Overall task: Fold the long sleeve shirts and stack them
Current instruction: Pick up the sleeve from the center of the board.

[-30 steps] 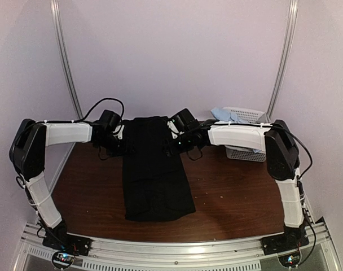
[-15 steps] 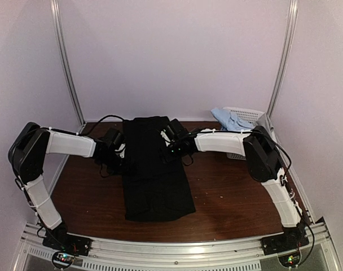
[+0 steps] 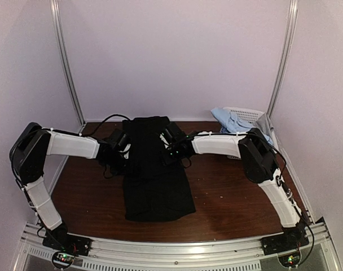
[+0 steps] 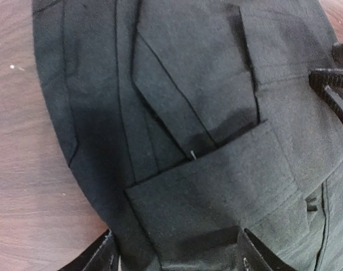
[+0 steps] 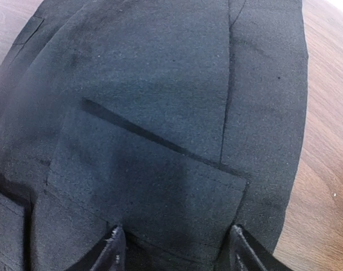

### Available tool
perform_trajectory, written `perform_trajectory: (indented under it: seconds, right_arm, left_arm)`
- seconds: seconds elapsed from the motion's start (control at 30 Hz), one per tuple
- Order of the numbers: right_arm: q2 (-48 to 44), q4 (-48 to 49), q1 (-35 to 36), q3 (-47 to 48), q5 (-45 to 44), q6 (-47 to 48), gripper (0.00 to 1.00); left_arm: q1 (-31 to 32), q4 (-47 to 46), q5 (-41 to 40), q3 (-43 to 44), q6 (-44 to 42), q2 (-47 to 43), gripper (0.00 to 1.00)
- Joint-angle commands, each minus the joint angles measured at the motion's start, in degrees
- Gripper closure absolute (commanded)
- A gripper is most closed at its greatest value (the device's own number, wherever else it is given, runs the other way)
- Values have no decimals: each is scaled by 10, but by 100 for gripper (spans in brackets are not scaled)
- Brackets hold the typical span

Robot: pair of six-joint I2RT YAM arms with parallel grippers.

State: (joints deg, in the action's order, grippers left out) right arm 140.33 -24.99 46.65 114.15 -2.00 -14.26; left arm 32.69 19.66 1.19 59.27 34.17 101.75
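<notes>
The black shirt (image 3: 157, 180) lies flat on the brown table (image 3: 233, 192) as a long narrow strip running from the far edge toward me. My left gripper (image 3: 128, 148) sits at its left edge near the far end and my right gripper (image 3: 167, 148) at its right edge opposite. In the left wrist view my left gripper (image 4: 177, 257) is open, its jaws wide apart over layered black cloth (image 4: 205, 141). In the right wrist view my right gripper (image 5: 176, 251) is open too, astride a flat fold of the black shirt (image 5: 160, 113). A pale blue shirt (image 3: 227, 118) lies at the back right.
A white lattice basket (image 3: 247, 114) stands at the far right corner against the wall, with the pale blue cloth draped over it. Metal frame posts (image 3: 67, 68) rise at both back corners. Bare wood shows left and right of the shirt.
Both grippers have come down and inward onto the far part of the black shirt. The right arm's elbow has swung toward the middle. The shirt has barely shifted.
</notes>
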Motion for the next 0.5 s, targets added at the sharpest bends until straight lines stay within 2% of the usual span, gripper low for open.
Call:
perform_trajectory:
  seconds: [0.0, 0.1, 0.2, 0.33, 0.47]
  right_arm:
    - [14, 2, 7, 6, -14, -4, 41]
    - [14, 2, 8, 6, -13, -4, 51]
    - [12, 1, 9, 6, -14, -4, 62]
    - [10, 2, 9, 6, -12, -5, 78]
    - [6, 1, 10, 6, -13, -7, 88]
  left_arm:
    - [9, 8, -36, 25, -2, -1, 28]
    - [10, 10, -36, 28, -2, 4, 29]
    - [29, 50, -85, 57, -4, -6, 28]
    - [30, 63, -91, 70, -6, -8, 27]
    - [33, 62, -75, 70, 0, -3, 27]
